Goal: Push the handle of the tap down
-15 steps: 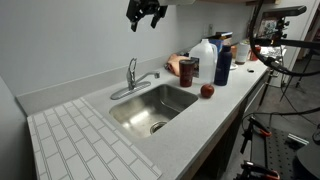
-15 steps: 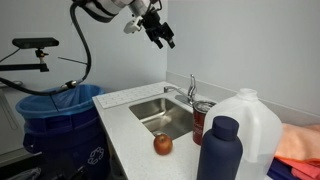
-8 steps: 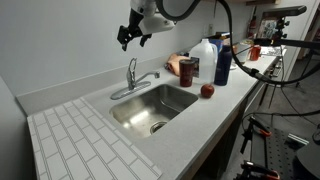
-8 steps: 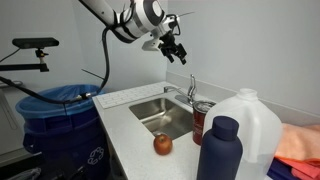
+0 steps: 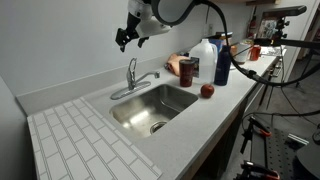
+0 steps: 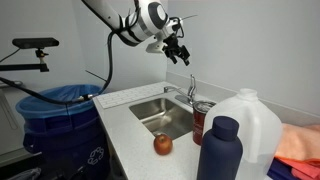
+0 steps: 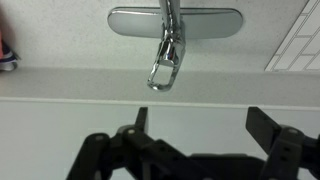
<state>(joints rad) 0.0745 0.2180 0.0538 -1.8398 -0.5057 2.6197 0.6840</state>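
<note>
The grey table (image 5: 215,112) carries a steel sink (image 5: 128,110) and runs out of frame at one end. In an exterior view a big white jug (image 6: 252,122) and a dark blue bottle (image 6: 221,150) stand close to the lens and hide much of the surface behind them, and a red can is half covered. The tap (image 5: 135,84) stands at the sink's back rim, its handle (image 5: 131,66) upright. In the wrist view the tap (image 7: 166,55) is seen from above and foreshortened, so lever and spout are hard to separate. The hand (image 5: 126,38) hangs above the handle, clear of it. Its fingers (image 7: 135,128) stand wide apart, dark and cut off by the lower edge. An apple (image 6: 162,144) lies beside the sink.
</note>
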